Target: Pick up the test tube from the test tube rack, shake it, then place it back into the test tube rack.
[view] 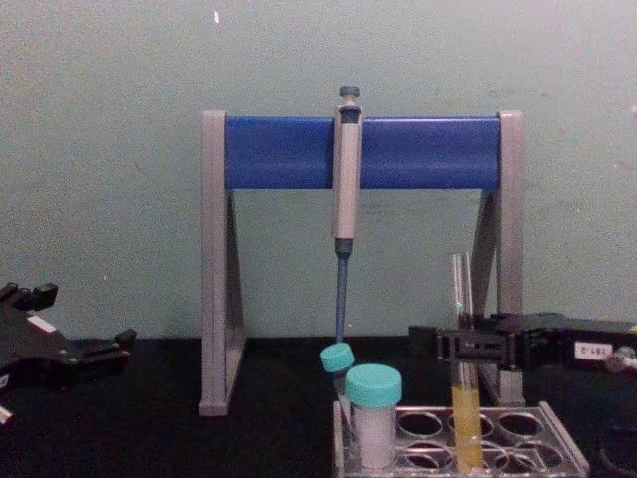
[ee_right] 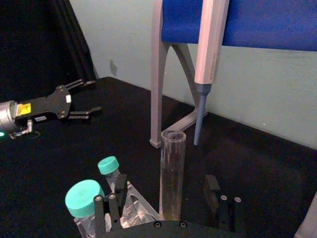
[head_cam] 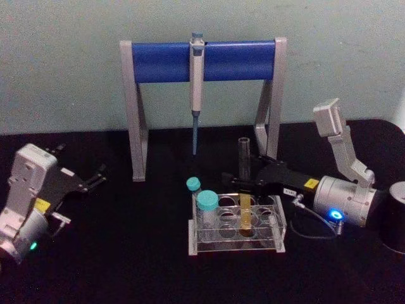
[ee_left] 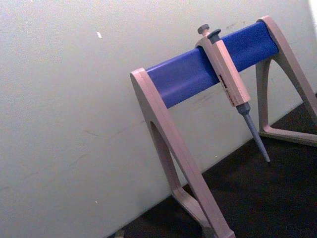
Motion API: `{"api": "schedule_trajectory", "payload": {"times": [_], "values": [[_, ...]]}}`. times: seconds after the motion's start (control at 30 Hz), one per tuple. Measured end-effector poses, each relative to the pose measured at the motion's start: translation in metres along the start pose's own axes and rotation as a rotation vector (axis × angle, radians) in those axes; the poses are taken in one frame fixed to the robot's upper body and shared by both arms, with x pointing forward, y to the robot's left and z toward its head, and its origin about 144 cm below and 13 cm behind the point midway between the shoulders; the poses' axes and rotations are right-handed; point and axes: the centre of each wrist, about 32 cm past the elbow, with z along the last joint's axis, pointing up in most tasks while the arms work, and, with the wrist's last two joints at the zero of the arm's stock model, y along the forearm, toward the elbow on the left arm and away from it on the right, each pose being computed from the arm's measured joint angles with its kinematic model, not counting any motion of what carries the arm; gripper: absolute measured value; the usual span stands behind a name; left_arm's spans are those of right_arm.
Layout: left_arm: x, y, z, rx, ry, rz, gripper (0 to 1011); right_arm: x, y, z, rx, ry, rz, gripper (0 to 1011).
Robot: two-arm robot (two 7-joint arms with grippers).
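The test tube stands upright in the test tube rack, yellow liquid in its lower part and its clear top open. My right gripper reaches in from the right and straddles the tube above the rack. Its jaws are open, with a gap on both sides of the glass. From the right wrist, the tube rises between the two fingers of that gripper. Seen from the chest, the right gripper sits level with the tube just above the liquid. My left gripper rests open at the far left.
Two teal-capped white tubes stand in the rack's left holes. Behind it is the grey-and-blue pipette stand with a pipette hanging tip down. A black cylinder stands at the right edge and a cable loops beside the rack.
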Motion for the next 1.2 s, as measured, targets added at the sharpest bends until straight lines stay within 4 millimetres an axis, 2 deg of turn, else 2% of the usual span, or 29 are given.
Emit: {"api": "schedule_trajectory", "payload": {"times": [0.57,0.8,1.03,1.13,1.17,1.2], "values": [[0.0,0.0,0.0,0.0,0.0,0.0,1010,0.0012,0.0029,0.0005,-0.001,-0.007,0.003,1000],[0.0,0.0,0.0,0.0,0.0,0.0,1010,0.0011,0.0026,0.0005,-0.001,-0.007,0.003,860],[0.0,0.0,0.0,0.0,0.0,0.0,1010,0.0012,0.0023,0.0006,-0.001,-0.007,0.002,626],[0.0,0.0,0.0,0.0,0.0,0.0,1010,0.0012,0.0022,0.0006,-0.001,-0.007,0.001,566],[0.0,0.0,0.0,0.0,0.0,0.0,1010,0.0012,0.0021,0.0006,-0.001,-0.006,0.001,502],[0.0,0.0,0.0,0.0,0.0,0.0,1010,0.0012,0.0022,0.0006,-0.001,-0.006,0.001,480]]}}
